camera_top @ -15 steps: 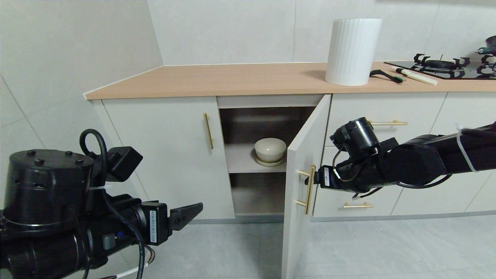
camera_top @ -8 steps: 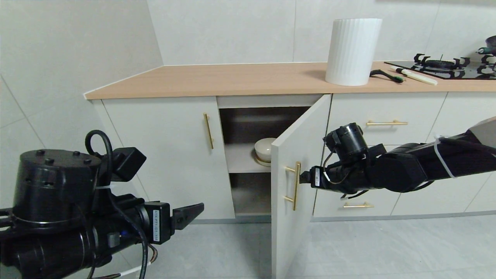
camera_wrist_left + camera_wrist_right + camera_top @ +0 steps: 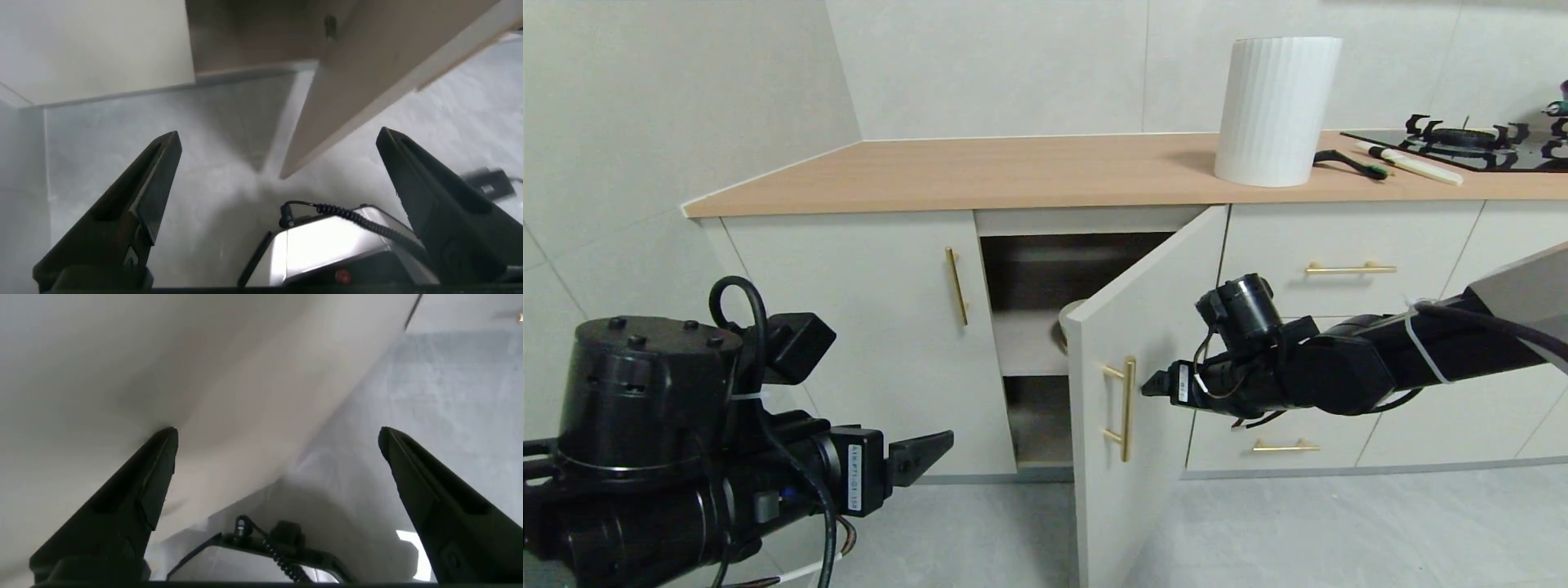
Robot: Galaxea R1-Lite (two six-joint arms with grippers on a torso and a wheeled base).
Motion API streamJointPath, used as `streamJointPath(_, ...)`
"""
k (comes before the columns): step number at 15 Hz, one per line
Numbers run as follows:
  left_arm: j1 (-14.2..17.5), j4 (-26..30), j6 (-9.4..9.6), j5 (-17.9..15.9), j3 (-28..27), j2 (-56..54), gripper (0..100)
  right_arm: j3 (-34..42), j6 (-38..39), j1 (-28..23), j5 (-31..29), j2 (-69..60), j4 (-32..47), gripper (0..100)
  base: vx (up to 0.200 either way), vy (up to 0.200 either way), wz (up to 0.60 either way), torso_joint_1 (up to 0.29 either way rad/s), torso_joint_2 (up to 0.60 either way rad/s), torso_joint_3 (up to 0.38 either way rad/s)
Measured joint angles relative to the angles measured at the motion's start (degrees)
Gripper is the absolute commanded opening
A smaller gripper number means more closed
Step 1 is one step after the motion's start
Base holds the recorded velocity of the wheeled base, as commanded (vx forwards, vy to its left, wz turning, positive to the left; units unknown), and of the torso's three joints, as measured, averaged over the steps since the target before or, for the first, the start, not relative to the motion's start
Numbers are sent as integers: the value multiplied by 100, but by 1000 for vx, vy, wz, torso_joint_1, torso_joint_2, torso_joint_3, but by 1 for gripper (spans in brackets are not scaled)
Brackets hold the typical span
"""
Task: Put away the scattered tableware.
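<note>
Bowl [image 3: 1068,313] is shelved, door [image 3: 1152,302] half shut. Right gripper [image 3: 1147,384], fingers apart, sits by the handle [image 3: 1126,408]. Next, I'd say: push the door closed. Left gripper [image 3: 931,451], also spread, hangs low.

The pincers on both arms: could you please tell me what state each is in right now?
Left pincer: open, holding nothing.
Right pincer: open, holding nothing, close to the cabinet door.

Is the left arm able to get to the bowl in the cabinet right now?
Probably not: the cabinet door stands half shut across the bowl, just its edge showing, and the left hand sits low, left of the opening.
</note>
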Motion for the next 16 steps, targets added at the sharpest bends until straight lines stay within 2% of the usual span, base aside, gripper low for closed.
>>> streamJointPath(3,-2,-11,-12,0,-4,6,100,-5,211,78,2,29,-49,100,200,0,0,4,-1,1)
streamJointPath(7,1,-22,-28,9,-15,9,100,-27,651,251,6,50,-457,100,0,0,0,0,0,0)
streamJointPath(11,6,-27,-28,9,-15,-2,100,-94,1262,361,-29,236,-1580,100,0,0,0,0,0,0)
streamJointPath(14,1,-24,-26,11,-15,-5,100,-339,1673,364,-176,433,-1607,100,0,0,0,0,0,0)
streamJointPath(16,6,-28,-26,9,-17,-5,100,-625,1853,369,-499,590,-1626,100,0,0,0,0,0,0)
